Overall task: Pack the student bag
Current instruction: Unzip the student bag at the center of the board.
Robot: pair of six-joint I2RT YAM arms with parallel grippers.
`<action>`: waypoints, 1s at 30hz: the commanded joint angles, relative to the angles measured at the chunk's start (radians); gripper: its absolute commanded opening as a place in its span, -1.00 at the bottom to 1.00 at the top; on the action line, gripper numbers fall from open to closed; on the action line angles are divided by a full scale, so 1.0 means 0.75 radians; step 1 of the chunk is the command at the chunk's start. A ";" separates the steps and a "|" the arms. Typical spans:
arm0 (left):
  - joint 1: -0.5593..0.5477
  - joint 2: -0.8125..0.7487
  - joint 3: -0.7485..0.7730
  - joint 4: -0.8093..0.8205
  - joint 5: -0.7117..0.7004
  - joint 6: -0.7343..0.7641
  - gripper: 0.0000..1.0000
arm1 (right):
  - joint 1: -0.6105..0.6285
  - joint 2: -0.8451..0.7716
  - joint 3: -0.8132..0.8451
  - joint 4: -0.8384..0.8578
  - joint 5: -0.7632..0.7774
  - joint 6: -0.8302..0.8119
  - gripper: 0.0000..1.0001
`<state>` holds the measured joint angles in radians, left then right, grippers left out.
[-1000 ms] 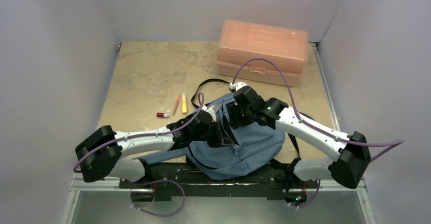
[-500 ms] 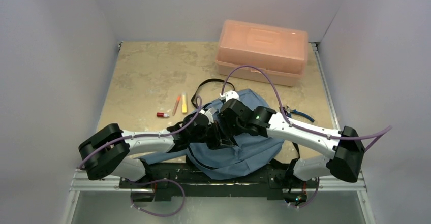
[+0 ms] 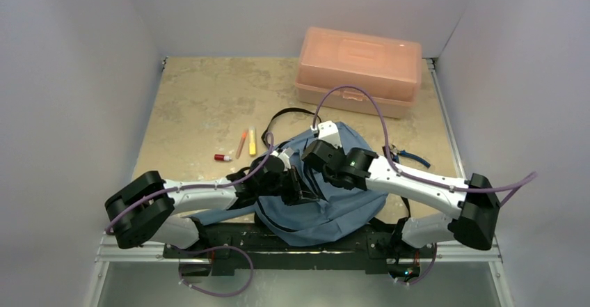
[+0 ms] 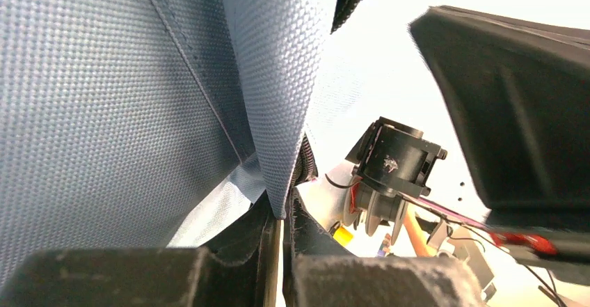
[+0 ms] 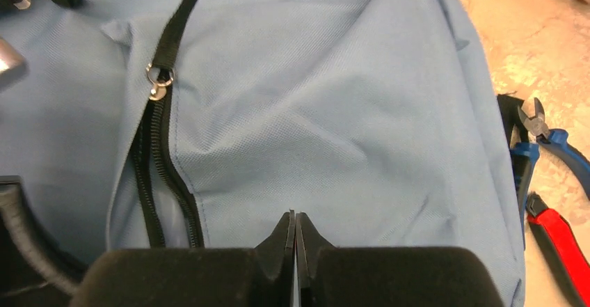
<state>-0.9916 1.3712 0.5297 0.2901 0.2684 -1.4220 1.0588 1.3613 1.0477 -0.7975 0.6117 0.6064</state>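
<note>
The student bag [image 3: 334, 209], soft blue-grey fabric, lies at the near middle of the table under both arms. My left gripper [image 3: 300, 186] is shut on an edge of the bag's fabric [image 4: 104, 112], which hangs down between the jaws at my left gripper [image 4: 282, 216]. My right gripper [image 3: 319, 159] hovers over the bag's top panel [image 5: 313, 112]. In the right wrist view my right gripper [image 5: 296, 215] has its jaws pressed together with nothing between them. A dark zipper [image 5: 156, 154] with a metal pull [image 5: 158, 79] runs just left of it and gapes slightly.
A salmon-pink plastic box [image 3: 358, 70] stands at the back right. A red-capped tube [image 3: 222, 157], an orange pen [image 3: 241, 142] and a yellow marker [image 3: 252, 141] lie left of the bag. Blue-handled pliers [image 5: 549, 140] and a red-handled tool [image 5: 556, 244] lie at its right edge.
My right gripper has gone from open to shut and shifted a little over the bag's top. My left gripper has kept its hold on the fabric.
</note>
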 commanded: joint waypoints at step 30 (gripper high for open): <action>0.051 -0.034 -0.029 -0.050 -0.012 -0.019 -1.00 | -0.002 0.169 -0.037 0.404 0.113 -0.146 0.11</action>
<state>-0.9665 1.3659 0.5251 0.2504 0.2756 -1.4395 1.0679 1.4784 1.0367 -0.5060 0.5739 0.4946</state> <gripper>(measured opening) 0.017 0.522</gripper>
